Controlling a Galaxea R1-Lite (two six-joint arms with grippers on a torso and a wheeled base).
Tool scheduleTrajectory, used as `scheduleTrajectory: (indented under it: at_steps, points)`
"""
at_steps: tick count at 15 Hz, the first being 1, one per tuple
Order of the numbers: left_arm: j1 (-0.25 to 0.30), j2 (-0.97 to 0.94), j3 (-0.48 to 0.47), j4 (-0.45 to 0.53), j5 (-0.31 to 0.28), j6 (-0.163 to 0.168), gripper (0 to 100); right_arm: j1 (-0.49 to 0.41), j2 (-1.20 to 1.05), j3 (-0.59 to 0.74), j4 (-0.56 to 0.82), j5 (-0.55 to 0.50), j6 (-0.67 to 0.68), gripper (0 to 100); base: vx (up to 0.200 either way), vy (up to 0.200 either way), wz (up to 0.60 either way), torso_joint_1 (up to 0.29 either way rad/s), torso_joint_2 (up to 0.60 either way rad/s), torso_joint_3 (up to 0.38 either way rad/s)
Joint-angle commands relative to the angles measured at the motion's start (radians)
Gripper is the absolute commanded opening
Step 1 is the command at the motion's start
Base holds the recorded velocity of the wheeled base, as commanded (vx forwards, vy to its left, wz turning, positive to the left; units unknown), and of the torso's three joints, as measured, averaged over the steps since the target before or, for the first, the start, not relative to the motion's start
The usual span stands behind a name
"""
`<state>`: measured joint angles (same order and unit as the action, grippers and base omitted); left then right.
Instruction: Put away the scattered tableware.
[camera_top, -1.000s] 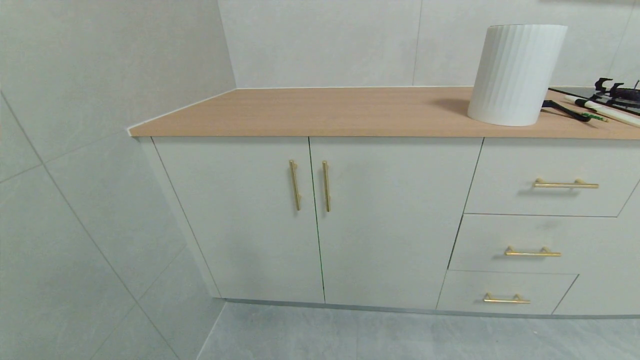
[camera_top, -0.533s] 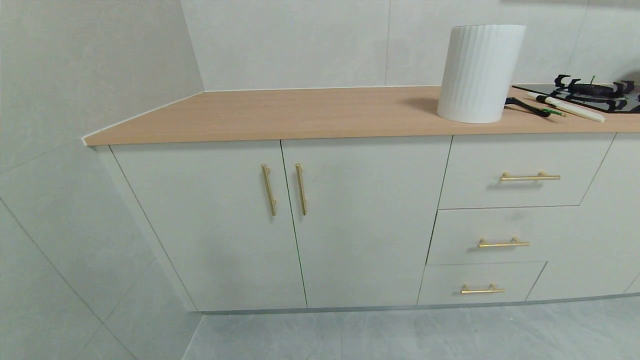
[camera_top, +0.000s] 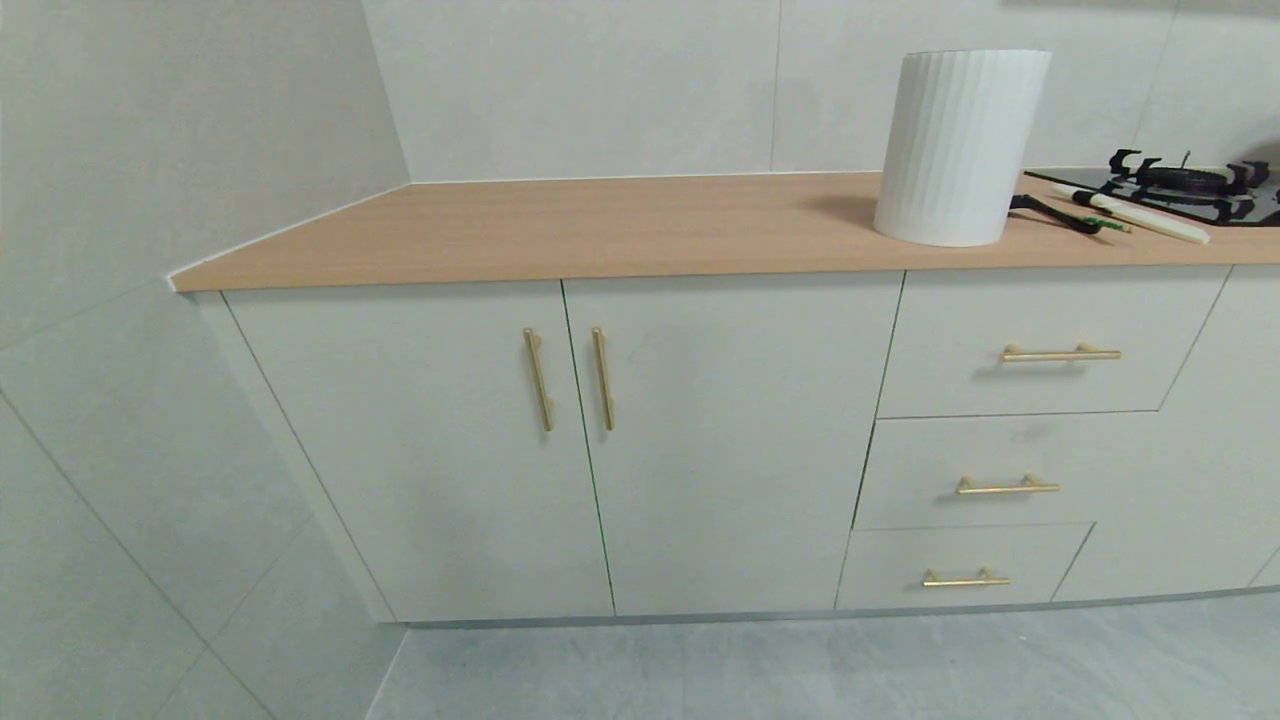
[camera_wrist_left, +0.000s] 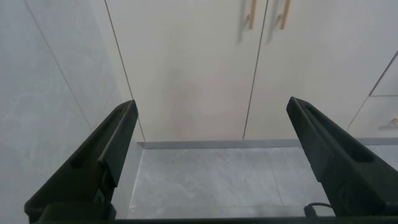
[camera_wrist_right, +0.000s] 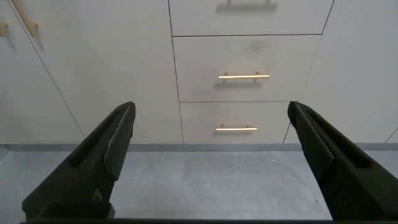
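Two grippers spread wide, tableware lying on the counter by the stove.
Both the left gripper (camera_wrist_left: 211, 106) and the right gripper (camera_wrist_right: 211, 106) have their fingers far apart, and nothing is between them. The left one is low over the floor (camera_wrist_left: 205, 180) and faces the cabinet doors (camera_top: 430, 450). The right one faces the drawers (camera_wrist_right: 249, 68). On the wooden counter (camera_top: 600, 225) a black utensil (camera_top: 1050, 212) and a long white utensil (camera_top: 1140, 217) lie just beside a tall white ribbed container (camera_top: 960, 145), at the edge of the black stove (camera_top: 1190, 180).
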<state>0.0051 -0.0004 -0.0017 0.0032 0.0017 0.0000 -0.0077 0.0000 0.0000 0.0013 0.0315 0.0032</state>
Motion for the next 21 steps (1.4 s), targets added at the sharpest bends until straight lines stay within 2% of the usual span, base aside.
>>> scheduleTrajectory:
  at_steps: [1, 15, 21]
  points:
    - [0.001, 0.000, 0.000, 0.000, 0.000, 0.000, 100, 0.000, 0.002, 0.000, 0.000, 0.001, 0.000, 100, 0.000, -0.200, 0.00, -0.007, 0.00, 0.007]
    - [-0.001, 0.000, 0.000, 0.000, 0.001, 0.000, 100, 0.000, 0.002, 0.000, 0.000, -0.002, 0.000, 100, 0.000, -0.200, 0.00, 0.003, 0.00, 0.002]
    - [0.001, 0.000, 0.000, 0.000, 0.000, 0.000, 100, 0.000, 0.002, 0.000, 0.000, 0.001, 0.000, 100, 0.000, 0.000, 0.00, 0.000, 0.00, 0.000]
